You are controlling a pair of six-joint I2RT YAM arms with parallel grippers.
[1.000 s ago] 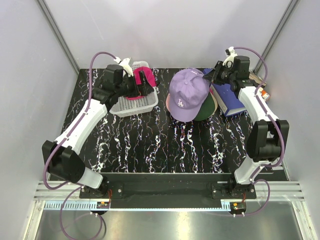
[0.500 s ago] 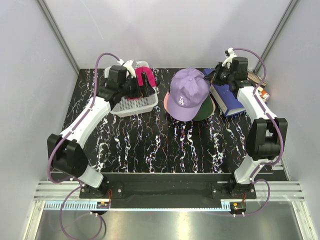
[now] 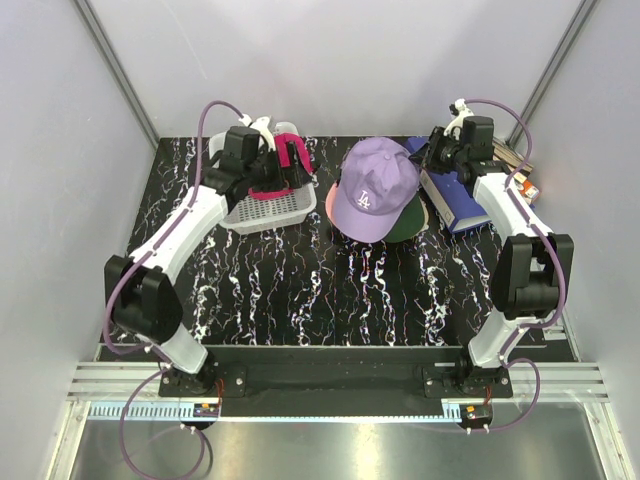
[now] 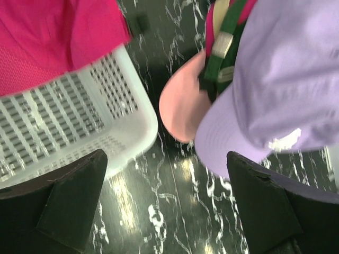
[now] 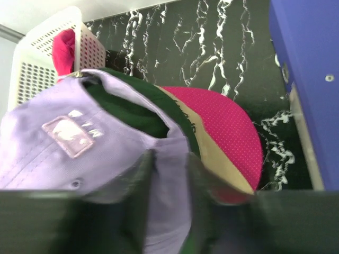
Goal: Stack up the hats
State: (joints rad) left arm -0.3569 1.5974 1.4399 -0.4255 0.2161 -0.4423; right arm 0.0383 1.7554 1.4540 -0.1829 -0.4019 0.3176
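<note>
Lavender hat (image 3: 375, 185) crowns green hat (image 3: 410, 226) — magenta hat (image 4: 53, 32) (in basket (image 4: 79, 124)) apart.

Matt woven cloth on the lavender cap (image 3: 375, 190) at centre, with a stitched white logo. Dotted mesh fabric on the magenta cap (image 5: 222, 121) beneath it. Smooth matt cloth on the pink brim (image 4: 183, 106). Pale perforated plastic basket (image 3: 262, 208), faintly shiny. Glossy black marbled tabletop (image 3: 300, 270), catching light. Smooth blue book cover (image 3: 462, 205) at right.
</note>
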